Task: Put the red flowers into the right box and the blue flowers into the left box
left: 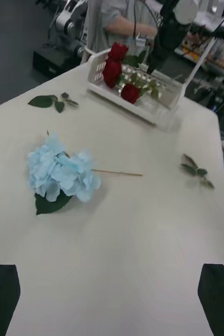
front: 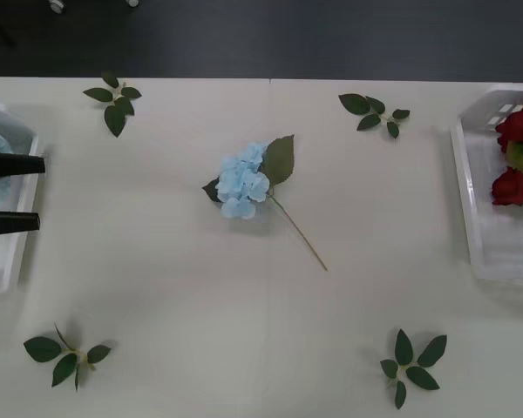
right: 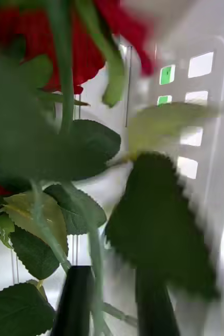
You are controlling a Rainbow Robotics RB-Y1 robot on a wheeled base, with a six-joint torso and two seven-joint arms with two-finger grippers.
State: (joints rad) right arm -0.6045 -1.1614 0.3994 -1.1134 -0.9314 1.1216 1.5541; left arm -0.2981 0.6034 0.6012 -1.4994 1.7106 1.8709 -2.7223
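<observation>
On the white bench you see one blue flower lying near the middle of the front frame, its stem pointing to the lower right. In the left wrist picture the same bloom lies at centre left.

At the left edge of the front frame your left tool stands over the left box, with its two black fingers well apart and nothing between them. A bit of pale blue shows inside that box, behind the fingers; it seems to be another blue flower, but you cannot tell for sure. In the left wrist picture the two fingers sit at the bottom corners, wide open.

At the right edge of the front frame the right box holds the red flowers, two blooms one above the other with green stems running down the frame. In the left wrist picture you find this box at the top centre with three red blooms in it.

In the right wrist picture the right tool is very close to leaves and a red bloom, inside the box with the slotted wall. A green stem passes between its two black fingers, but whether they clamp it you cannot tell.

Four green leaf sprigs lie near the corners of the bench, well apart from the flower.
</observation>
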